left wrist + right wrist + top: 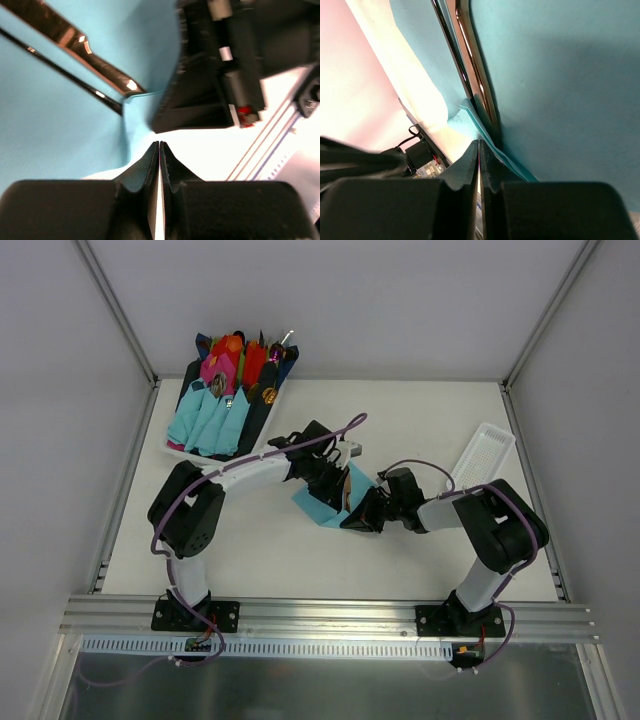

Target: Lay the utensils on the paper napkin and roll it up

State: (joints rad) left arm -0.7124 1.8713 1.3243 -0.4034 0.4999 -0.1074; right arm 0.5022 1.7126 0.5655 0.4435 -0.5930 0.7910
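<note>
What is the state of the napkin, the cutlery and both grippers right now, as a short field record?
napkin: thin teal paper napkin, spread out with one edge folded up, not yet rolled
utensils: slim brownish-handled utensils lying on the napkin
left gripper: jaws shut, tips at the napkin's edge
right gripper: jaws shut, tips at a folded napkin edge
paper pinched: cannot tell

Utensils [70, 37] on paper napkin [50, 125]

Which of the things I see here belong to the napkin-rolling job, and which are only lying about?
Belong to the job:
- paper napkin
- utensils lying on it
- left gripper and right gripper, both at the napkin's edge

Only lying about:
- tray of rolled napkins
- white basket
</note>
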